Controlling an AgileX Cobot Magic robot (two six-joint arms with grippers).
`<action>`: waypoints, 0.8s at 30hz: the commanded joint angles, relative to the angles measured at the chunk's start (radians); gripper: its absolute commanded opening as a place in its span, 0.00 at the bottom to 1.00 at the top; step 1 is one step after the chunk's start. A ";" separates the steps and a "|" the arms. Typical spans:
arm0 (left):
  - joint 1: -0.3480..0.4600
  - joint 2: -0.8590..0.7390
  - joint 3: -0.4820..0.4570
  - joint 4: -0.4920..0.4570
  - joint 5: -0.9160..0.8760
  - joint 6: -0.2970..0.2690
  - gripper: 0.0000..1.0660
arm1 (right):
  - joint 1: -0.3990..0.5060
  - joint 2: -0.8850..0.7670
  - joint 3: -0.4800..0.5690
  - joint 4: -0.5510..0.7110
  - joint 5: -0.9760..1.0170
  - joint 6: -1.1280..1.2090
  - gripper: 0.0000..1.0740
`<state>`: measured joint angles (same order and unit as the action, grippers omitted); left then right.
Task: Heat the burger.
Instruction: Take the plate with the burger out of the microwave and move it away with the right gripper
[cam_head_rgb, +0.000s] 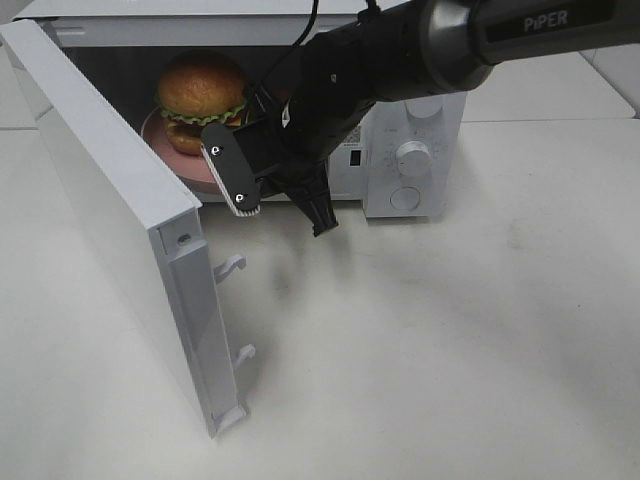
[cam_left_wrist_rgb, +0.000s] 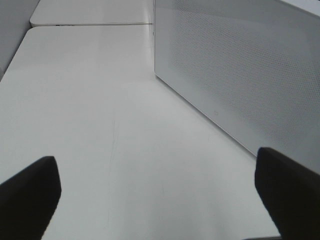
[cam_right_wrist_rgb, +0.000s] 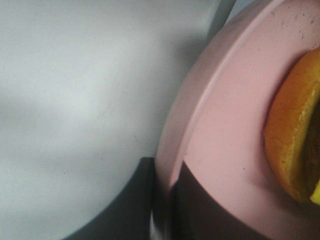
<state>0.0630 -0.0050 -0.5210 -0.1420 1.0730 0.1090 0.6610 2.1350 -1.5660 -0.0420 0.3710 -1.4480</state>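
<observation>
Burger (cam_head_rgb: 200, 95): upper left of the high view, inside the open microwave (cam_head_rgb: 415, 150), on a pink plate (cam_head_rgb: 165, 135). Likely light, soft, stacked layers prone to slide; handle by plate rim. Right gripper (cam_head_rgb: 285, 205): jaws closed on that rim. Left gripper (cam_left_wrist_rgb: 160, 200): jaws apart, empty, over worktop (cam_left_wrist_rgb: 100, 125).

Golden-brown burger (cam_head_rgb: 201, 92), pink plate (cam_head_rgb: 185, 162)
</observation>
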 joint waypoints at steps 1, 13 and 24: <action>0.003 -0.017 0.003 0.001 0.001 -0.008 0.92 | -0.013 -0.049 0.019 0.058 -0.071 -0.091 0.00; 0.003 -0.017 0.003 0.001 0.001 -0.008 0.92 | -0.021 -0.136 0.135 0.181 -0.071 -0.207 0.00; 0.003 -0.017 0.003 0.001 0.001 -0.008 0.92 | -0.021 -0.248 0.254 0.221 -0.067 -0.243 0.00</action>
<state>0.0630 -0.0050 -0.5210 -0.1420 1.0730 0.1090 0.6410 1.9440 -1.3330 0.1640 0.3620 -1.6780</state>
